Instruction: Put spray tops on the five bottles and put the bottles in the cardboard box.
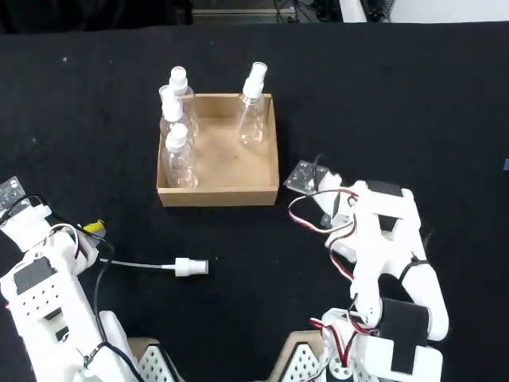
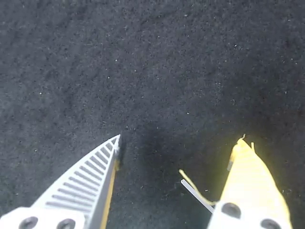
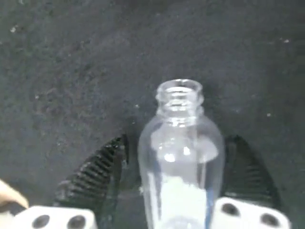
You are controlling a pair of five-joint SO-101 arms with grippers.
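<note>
Black cloth covers the bench (image 1: 413,95). The right pincer (image 3: 178,140) is closing on an uncapped bottle (image 3: 179,102) between its dark fingers, and the right wrist view gives its bare threaded neck. From above, the right arm (image 1: 382,239) covers that bottle. Ahead of this pincer stands the cardboard box (image 1: 219,196) with four capped bottles (image 1: 253,119) upright inside. The left pincer (image 2: 180,140) gapes wide over bare cloth. Just beside it lies a loose spray top (image 1: 191,267), its tube pointing toward that pincer.
</note>
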